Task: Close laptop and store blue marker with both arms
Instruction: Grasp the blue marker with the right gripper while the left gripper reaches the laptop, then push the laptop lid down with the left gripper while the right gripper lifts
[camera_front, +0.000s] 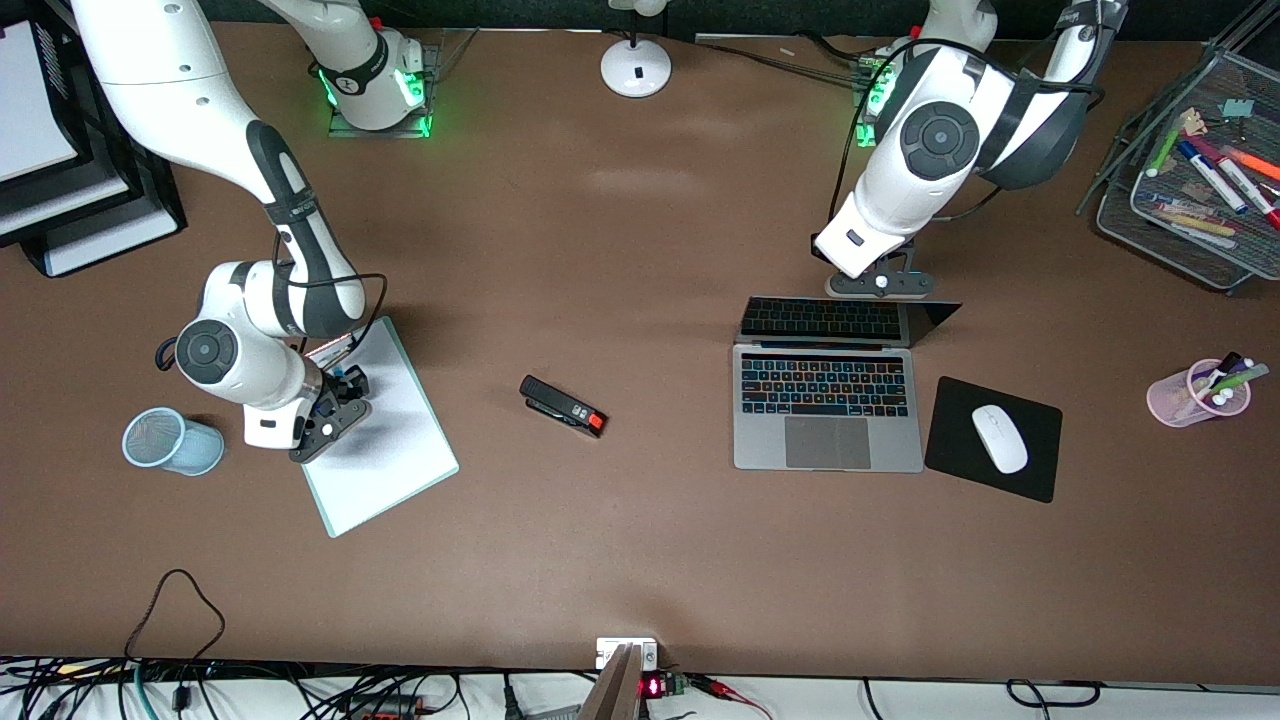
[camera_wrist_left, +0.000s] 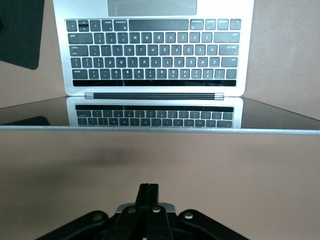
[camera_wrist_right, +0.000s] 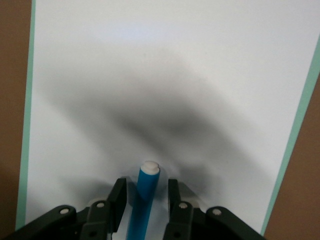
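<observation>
— Where's the blue marker (camera_wrist_right: 145, 197)?
— On the white board (camera_front: 385, 440), between the right gripper (camera_wrist_right: 145, 200)'s fingers, gaps on both sides.
— The left gripper (camera_wrist_left: 148, 192)?
— Pinched shut, empty, beside the open laptop (camera_front: 828, 405)'s lid.

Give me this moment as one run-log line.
left gripper: shut, at silver-grey laptop lid's top edge, lid still open | right gripper: fingers straddle light-blue marker on white board, not clamped | blue mesh cup: beside board

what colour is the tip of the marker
White, on the blue marker; clearest in the right wrist view.
</observation>
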